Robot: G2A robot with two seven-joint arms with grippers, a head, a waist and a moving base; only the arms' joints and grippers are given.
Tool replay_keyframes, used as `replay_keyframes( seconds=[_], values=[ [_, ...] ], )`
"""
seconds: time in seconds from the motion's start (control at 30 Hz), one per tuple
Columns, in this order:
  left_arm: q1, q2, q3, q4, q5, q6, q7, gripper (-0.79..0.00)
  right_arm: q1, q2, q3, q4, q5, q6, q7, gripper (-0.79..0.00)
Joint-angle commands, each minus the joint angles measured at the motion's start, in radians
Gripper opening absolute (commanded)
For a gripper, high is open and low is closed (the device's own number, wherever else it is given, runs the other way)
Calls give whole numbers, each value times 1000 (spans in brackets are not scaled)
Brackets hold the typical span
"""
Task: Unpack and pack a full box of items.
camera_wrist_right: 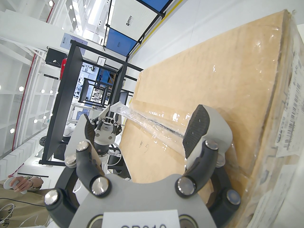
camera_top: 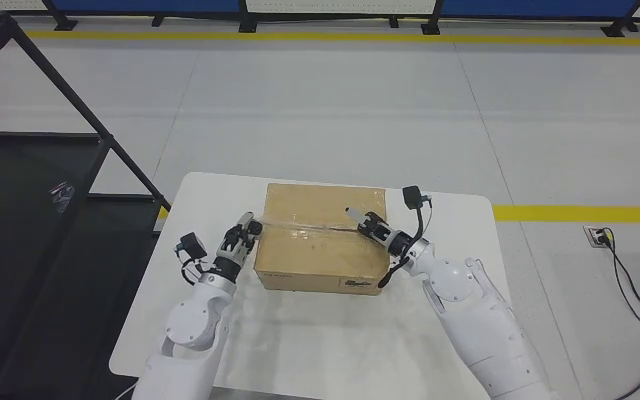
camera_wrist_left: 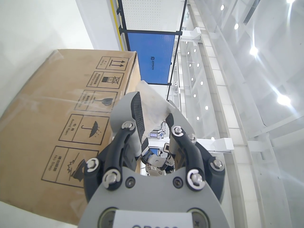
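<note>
Box (camera_top: 320,250) sits shut mid-counter (camera_top: 300,340), with its tape (camera_wrist_right: 152,122) seam running lengthwise from one arm's end to the other. The left gripper (camera_wrist_left: 153,110) is at its end, jaws part open around the loose tape tail standing up off the lid. The right gripper (camera_wrist_right: 142,122) hangs over the seam near the other end, jaws spread wide, holding nothing. My guess is the peel goes along the seam, toward the right arm.

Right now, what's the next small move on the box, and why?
Probably the left gripper peels the tape up and along the seam toward the right gripper. The box is still shut, but the tape is already lifted along much of its top seam, from the left gripper toward the right one. The right gripper hangs open over the seam's other end.
</note>
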Motion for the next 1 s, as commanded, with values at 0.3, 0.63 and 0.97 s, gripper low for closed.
replay_keyframes(
  seconds=[0.3, 0.63, 0.97],
  values=[
    [28, 9, -47, -8, 3, 6, 1, -548, -1, 0, 0, -5, -2, 2, -1, 0],
    [78, 19, -100, -139, 1, -16, -1, -536, -4, 0, 1, -11, -5, -6, -10, 0],
    [47, 19, -16, -109, 38, 33, -102, -496, -10, 0, 1, -26, -11, -11, -20, 0]
  ],
)
